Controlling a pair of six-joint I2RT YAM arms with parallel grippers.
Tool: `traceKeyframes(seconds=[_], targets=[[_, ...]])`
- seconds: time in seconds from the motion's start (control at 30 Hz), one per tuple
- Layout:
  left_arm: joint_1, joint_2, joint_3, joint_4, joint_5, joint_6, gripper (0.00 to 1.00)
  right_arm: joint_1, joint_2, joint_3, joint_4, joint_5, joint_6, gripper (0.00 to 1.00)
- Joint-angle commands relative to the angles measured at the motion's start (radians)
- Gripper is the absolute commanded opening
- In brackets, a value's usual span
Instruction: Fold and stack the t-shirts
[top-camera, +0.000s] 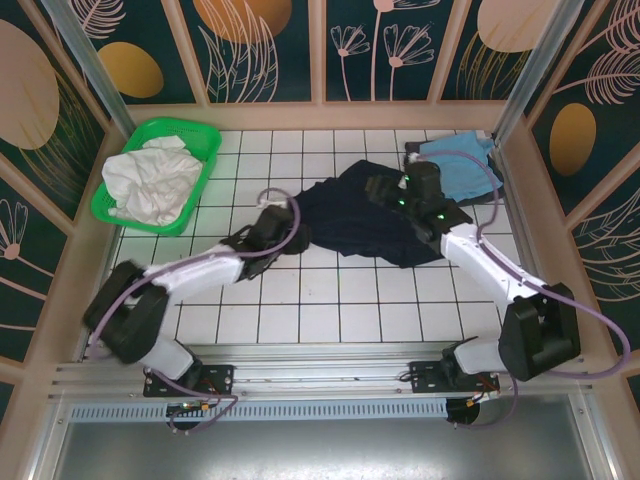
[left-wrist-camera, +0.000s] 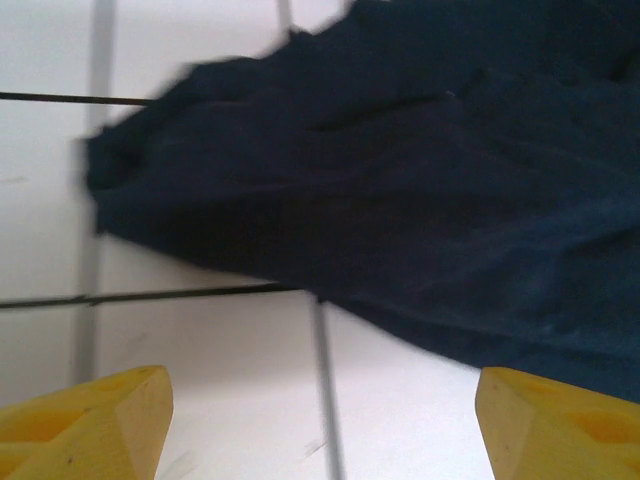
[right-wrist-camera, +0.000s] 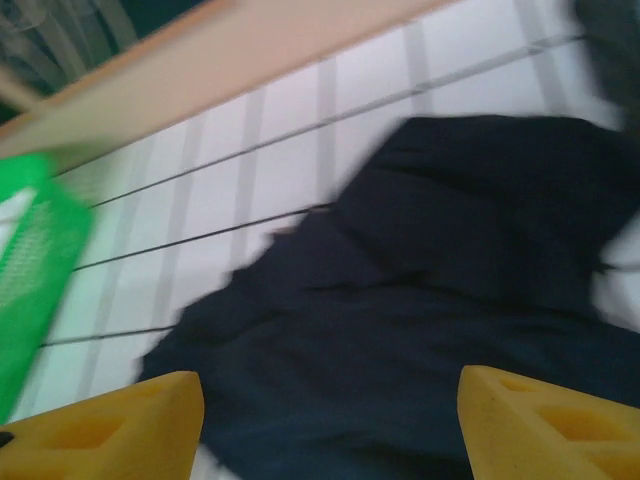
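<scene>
Crumpled navy t-shirt middle of tabletop; light blue t-shirt far right. Wide open, empty: left tool at navy's left edge, right tool above it. Risk: pinching doubled layers, fold skews.

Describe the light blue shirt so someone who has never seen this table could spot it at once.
On the white tiled table, look to the far right corner. The light blue t-shirt lies bunched there, beyond the right arm. It alone is pale blue: the navy t-shirt mid-table is much darker, and the cloth in the green basket is white.
</scene>
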Motion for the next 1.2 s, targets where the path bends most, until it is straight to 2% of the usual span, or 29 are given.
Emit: traceKeyframes(seconds=[0.0, 0.07, 0.13, 0.17, 0.23, 0.3, 0.37, 0.47, 0.53, 0.6, 0.67, 0.7, 0.73, 0.8, 0.87, 1.0, 1.07, 1.17], targets=[[-0.043, 0.181, 0.183, 0.067, 0.121, 0.063, 0.81, -0.026, 0.026, -0.156, -0.013, 0.017, 0.026, 0.69], [-0.046, 0.284, 0.267, 0.06, 0.141, 0.065, 0.78, -0.061, 0.037, -0.226, 0.026, 0.009, 0.044, 0.69], [-0.046, 0.345, 0.307, 0.037, 0.137, 0.063, 0.47, -0.088, 0.067, -0.275, 0.071, -0.027, 0.045, 0.69], [-0.046, 0.358, 0.304, 0.039, 0.122, 0.06, 0.36, -0.091, 0.086, -0.283, 0.082, -0.026, 0.045, 0.67], [-0.037, 0.352, 0.281, 0.035, 0.092, 0.059, 0.21, -0.091, 0.121, -0.279, 0.082, -0.039, 0.041, 0.65], [-0.007, 0.317, 0.236, 0.031, 0.079, 0.053, 0.13, -0.073, 0.122, -0.283, 0.096, -0.07, 0.044, 0.49], [0.032, 0.258, 0.177, 0.033, 0.084, 0.046, 0.14, -0.022, 0.1, -0.283, 0.105, -0.068, 0.066, 0.29], [0.071, 0.132, 0.102, 0.006, 0.047, 0.054, 0.37, 0.128, 0.082, -0.263, 0.123, -0.023, 0.128, 0.09], [0.077, 0.036, 0.07, -0.02, 0.001, 0.063, 0.51, 0.256, 0.106, -0.236, 0.143, 0.03, 0.181, 0.01], [0.084, -0.053, 0.022, -0.048, -0.049, 0.063, 0.63, 0.366, 0.165, -0.194, 0.19, 0.043, 0.232, 0.0], [0.092, -0.125, -0.01, -0.081, -0.09, 0.056, 0.7, 0.462, 0.251, -0.112, 0.217, 0.029, 0.228, 0.0], [0.094, -0.16, -0.029, -0.102, -0.116, 0.054, 0.72, 0.507, 0.304, -0.053, 0.211, 0.012, 0.209, 0.03], [0.097, -0.186, -0.044, -0.122, -0.143, 0.05, 0.73, 0.532, 0.348, 0.001, 0.199, -0.005, 0.197, 0.11], [0.098, -0.246, -0.077, -0.179, -0.196, 0.032, 0.75, 0.558, 0.406, 0.079, 0.174, -0.079, 0.173, 0.36], [0.097, -0.296, -0.113, -0.208, -0.204, 0.014, 0.75, 0.552, 0.378, 0.069, 0.176, -0.084, 0.167, 0.47], [0.08, -0.369, -0.204, -0.145, -0.049, 0.04, 0.74, 0.479, 0.196, -0.065, 0.136, -0.041, 0.174, 0.52], [-0.003, -0.352, -0.196, -0.138, -0.067, 0.06, 0.74, 0.417, 0.083, -0.171, 0.119, -0.011, 0.19, 0.52], [-0.161, -0.242, -0.116, -0.165, -0.093, 0.086, 0.73, 0.289, -0.04, -0.314, 0.079, 0.015, 0.214, 0.53]])
